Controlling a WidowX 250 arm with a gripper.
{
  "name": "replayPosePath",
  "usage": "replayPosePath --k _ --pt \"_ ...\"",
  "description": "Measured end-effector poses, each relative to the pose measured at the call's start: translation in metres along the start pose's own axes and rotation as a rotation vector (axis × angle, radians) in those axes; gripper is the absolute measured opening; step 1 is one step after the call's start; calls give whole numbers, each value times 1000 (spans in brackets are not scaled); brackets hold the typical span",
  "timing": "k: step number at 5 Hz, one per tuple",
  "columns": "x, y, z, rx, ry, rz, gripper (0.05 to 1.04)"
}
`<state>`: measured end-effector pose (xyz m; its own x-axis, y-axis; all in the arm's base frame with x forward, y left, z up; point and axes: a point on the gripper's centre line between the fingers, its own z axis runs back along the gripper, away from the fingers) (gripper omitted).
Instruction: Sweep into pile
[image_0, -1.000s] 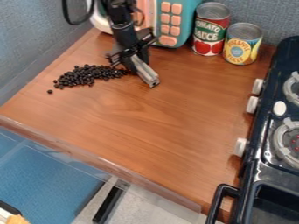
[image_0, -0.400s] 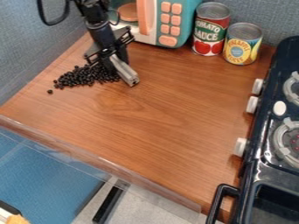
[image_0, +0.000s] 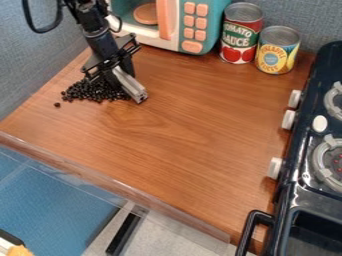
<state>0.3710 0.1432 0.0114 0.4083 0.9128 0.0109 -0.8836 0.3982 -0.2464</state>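
Our black two-finger claw (image_0: 112, 74) grips a grey bar-shaped tool (image_0: 130, 86) at the upper left of the worktop (image_0: 180, 130), the tool's end tilted down toward us. Compared with the earlier frames, we have moved the claw left, and the right end of the heap of small black beans (image_0: 90, 91) now reaches less far right. We see the beans gathered beside and partly behind the tool, while one loose black bean (image_0: 57, 105) stays apart at the lower left.

Behind, we have a tall red can (image_0: 240, 35) with white lettering on a green patch above pictured tomatoes, and a shorter yellow-and-blue can (image_0: 277, 52) with lettering around its label.

We work on brown wood-grain, with a clear strip (image_0: 113, 186) along the near edge. Blue-grey fabric walls (image_0: 33, 60) rise behind a teal, white and orange toy microwave (image_0: 218, 17); a dark toy stove (image_0: 294, 192) with white knobs stands at right.
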Motion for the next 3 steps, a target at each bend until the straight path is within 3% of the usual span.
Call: replayPosePath --k 3 --pt "-2 16 5 -21 7 5 388"
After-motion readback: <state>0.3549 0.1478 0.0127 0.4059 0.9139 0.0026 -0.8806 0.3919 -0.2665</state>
